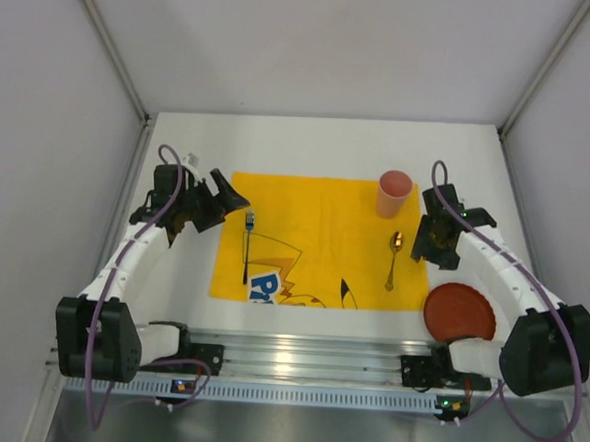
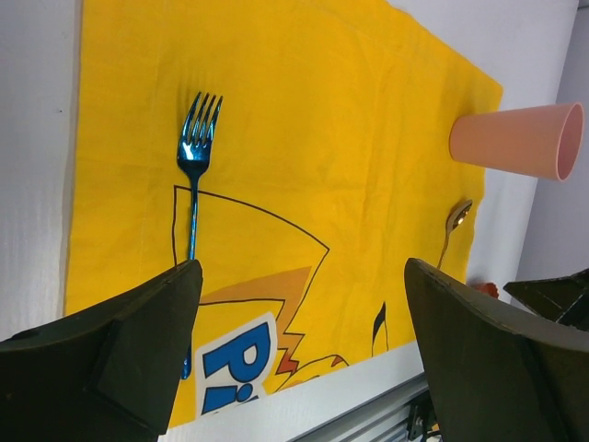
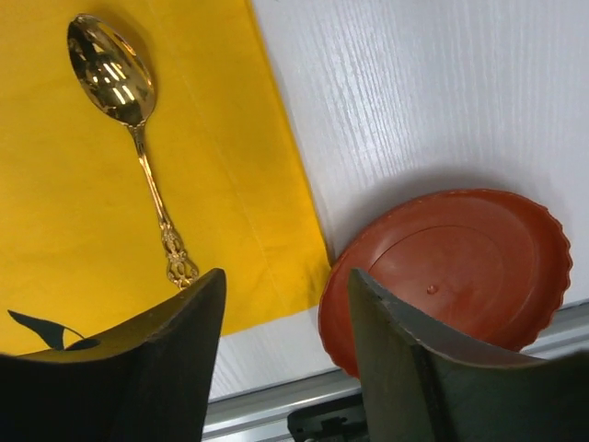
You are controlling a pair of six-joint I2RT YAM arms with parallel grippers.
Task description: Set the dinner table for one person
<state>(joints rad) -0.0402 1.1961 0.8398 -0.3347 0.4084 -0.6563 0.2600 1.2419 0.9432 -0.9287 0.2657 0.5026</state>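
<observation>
- My left gripper [image 2: 302, 272] is spread wide with nothing between its fingers. It hangs above the dinner table [image 1: 310, 137] at the 9 o'clock side, just off the edge of the yellow cloth [image 1: 316, 212].
- My right gripper [image 3: 285, 281] is parted too and holds nothing. It hovers at the 3 o'clock side, over the cloth's right border.
- The dinner table is the big white top beneath everything. Its aluminium rail [image 1: 297, 356] runs along the 6 o'clock edge, just ahead of my bases.
- The cloth lies flat in the middle of the table, with a cartoon print towards 6 o'clock.
- A blue fork [image 2: 193, 166] lies on the cloth near its 9 o'clock edge, tines towards 12 o'clock. Its handle runs under my left finger in the wrist view.
- A gold spoon [image 3: 129, 120] lies on the cloth near the 3 o'clock edge, bowl towards 12 o'clock.
- A pink cup [image 1: 394, 194] stands upright at the cloth's 1 o'clock corner.
- A red plate [image 3: 460, 276] sits on bare table at 4 o'clock, just beside the cloth's corner. I cannot tell whether it touches the cloth.
</observation>
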